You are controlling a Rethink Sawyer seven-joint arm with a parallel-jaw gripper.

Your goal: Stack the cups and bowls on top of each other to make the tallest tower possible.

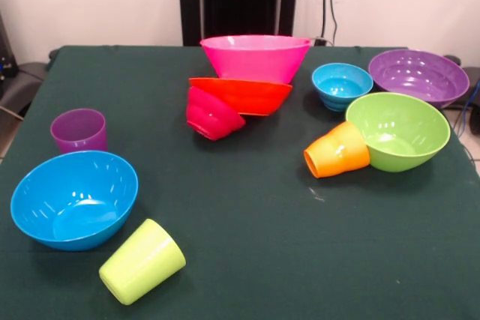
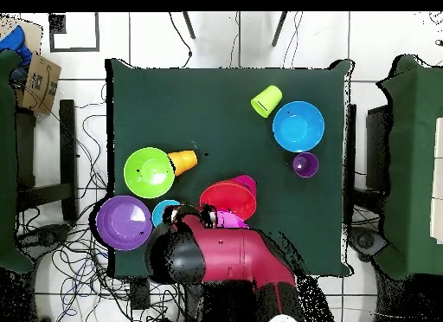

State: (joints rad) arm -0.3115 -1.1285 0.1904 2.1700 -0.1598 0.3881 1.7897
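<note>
The tower [image 1: 244, 84] stood at the far middle of the green table [image 1: 300, 260]: a big pink bowl [image 1: 255, 56] behind a wide orange bowl [image 1: 241, 95], the orange one tilted on a small deep pink bowl [image 1: 213, 115] lying on its side, so the pile looked ready to slide if nudged. Around it sat the other large bowls, purple [image 1: 418, 76], lime green [image 1: 399, 131] and blue [image 1: 73, 198], all upright, thin-walled and glossy; they probably weighed little, stayed stiff and were slippery, so a pinch across one rim wall seemed the surest hold. The small light blue bowl [image 1: 342, 85] stood between the tower and the purple bowl. Of the cups, the orange cup [image 1: 337, 151] lay on its side touching the lime green bowl, the lime green cup [image 1: 142, 261] lay tipped near the blue bowl, and the purple cup [image 1: 79, 130] stood upright; each would likely roll or skid unless gripped across the mouth. In the overhead view the arm [image 2: 229, 258] covered part of the pink bowl, and whether its claw was spread or pressed together could not be told
</note>
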